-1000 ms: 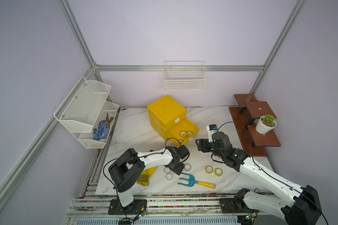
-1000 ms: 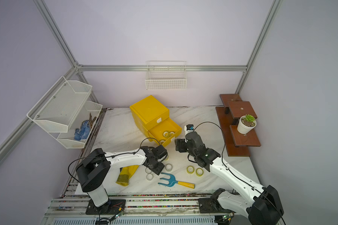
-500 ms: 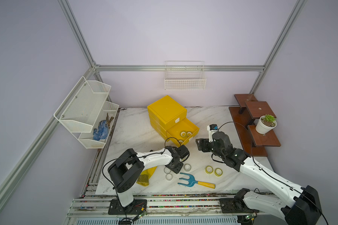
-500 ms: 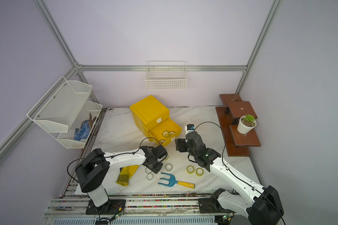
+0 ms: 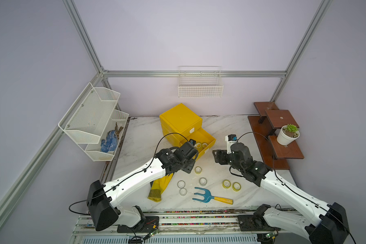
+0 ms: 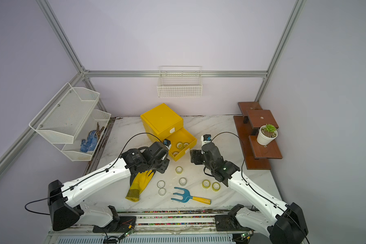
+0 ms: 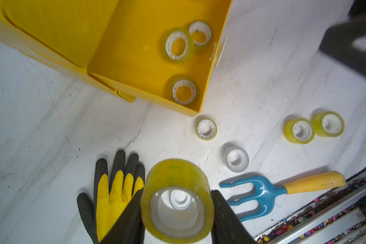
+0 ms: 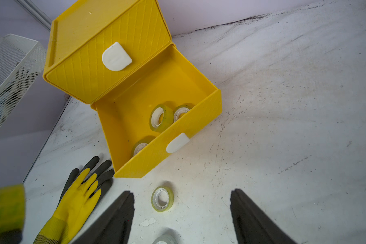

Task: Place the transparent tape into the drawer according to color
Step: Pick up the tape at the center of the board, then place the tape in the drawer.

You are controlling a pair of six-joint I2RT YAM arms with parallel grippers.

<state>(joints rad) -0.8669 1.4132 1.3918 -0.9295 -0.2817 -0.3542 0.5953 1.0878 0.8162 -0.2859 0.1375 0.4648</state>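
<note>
The step in hand is carrying a yellow-green roll to its drawer. The left end effector (image 7: 176,199) is clamped across the sides of a yellow-green tape roll (image 7: 173,175), held off the bench (image 7: 40,126) just in front of the open yellow drawer (image 7: 135,52). That drawer already holds three rolls (image 7: 178,46) of what looks like the same tint, so it reads as the right destination. The next move, I judge, calls for lifting the roll over the drawer's front wall and centring it above bare floor clear of those three. The fingers should then part low enough that it does not bounce out. The right end effector (image 8: 182,193) hangs empty with its fingers wide apart, beside the drawer's front and over bare bench to the right of a loose yellow-green roll (image 8: 162,198). Farther from the drawer lie two more yellow-green rolls (image 5: 226,184) and three clear ones (image 5: 202,181), not yet sorted.
</note>
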